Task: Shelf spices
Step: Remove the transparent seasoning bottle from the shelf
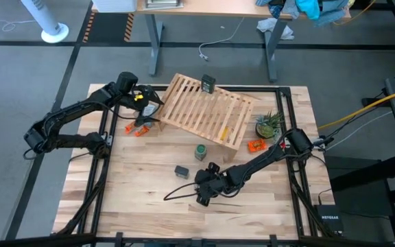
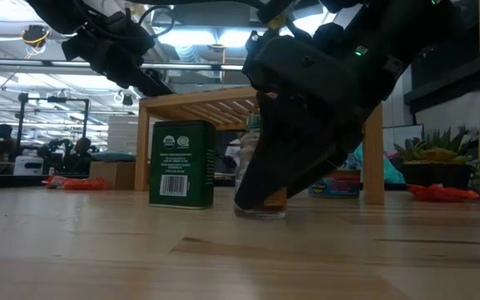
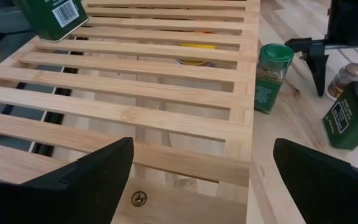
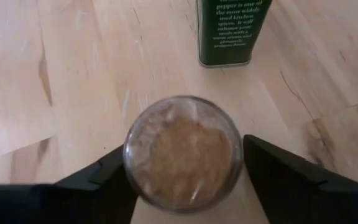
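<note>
1. Small clear glass jar of brown powder (image 4: 182, 152), upright on light-wood desk (image 1: 142, 185); sits directly between the two dark fingers (image 4: 303, 180) of right hand (image 1: 204, 194), near the front-centre of the desk.
2. Right hand: fingers parted, one on each side of the glass jar, close against its wall. Contact on the one side looks likely in the right wrist view; firm pinch versus mere bracketing not resolvable. In the low view, hand body covers most of the jar, only the base showing at the desk surface.
3. Glass jar long axis vertical, mouth end toward the wrist camera; circular outline from above.
4. Dark green squarish tin with pale label (image 2: 182, 163) standing upright just beside the glass jar, apart from right hand; barcode face toward the low camera.
5. Green round jar with green cap (image 3: 272, 76) upright on the desk, near the front edge of the large light-wood slatted shelf (image 1: 208, 110).
6. Second dark squarish tin (image 1: 208, 84) resting on the shelf's slats near its far edge.
7. Left hand (image 3: 194, 180): fingers spread wide, holding nothing, poised over the left end of the shelf.
8. Shelf long axis skewed across the desk, slats parallel.
</note>
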Available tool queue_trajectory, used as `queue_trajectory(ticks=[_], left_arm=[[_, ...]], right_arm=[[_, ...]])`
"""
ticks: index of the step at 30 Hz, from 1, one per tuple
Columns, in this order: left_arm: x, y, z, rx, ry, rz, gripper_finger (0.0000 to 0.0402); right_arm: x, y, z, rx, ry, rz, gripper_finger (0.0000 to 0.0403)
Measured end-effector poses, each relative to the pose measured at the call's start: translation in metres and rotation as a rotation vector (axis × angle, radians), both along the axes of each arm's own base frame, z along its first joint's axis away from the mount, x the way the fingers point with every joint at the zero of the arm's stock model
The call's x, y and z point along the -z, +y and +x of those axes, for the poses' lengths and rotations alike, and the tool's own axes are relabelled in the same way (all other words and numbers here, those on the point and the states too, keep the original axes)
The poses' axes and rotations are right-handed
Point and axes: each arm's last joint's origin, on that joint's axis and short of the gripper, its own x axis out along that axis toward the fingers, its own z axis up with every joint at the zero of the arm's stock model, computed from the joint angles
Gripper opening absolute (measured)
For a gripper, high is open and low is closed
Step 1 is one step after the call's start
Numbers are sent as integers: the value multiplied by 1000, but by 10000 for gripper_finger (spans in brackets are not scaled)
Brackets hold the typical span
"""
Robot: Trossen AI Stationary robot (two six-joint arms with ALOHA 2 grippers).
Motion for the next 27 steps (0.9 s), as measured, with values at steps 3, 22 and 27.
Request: queue_trajectory(ticks=[3, 22, 27], left_arm=[[0, 0, 0, 0, 2, -2, 379], [-1, 1, 1, 2, -8, 14, 379], [-1, 1, 1, 1, -8, 11, 379]], right_arm=[[0, 0, 0, 1, -4, 0, 300], [0, 1, 1, -28, 4, 42, 328], [-4, 6, 6, -93, -26, 161, 328]])
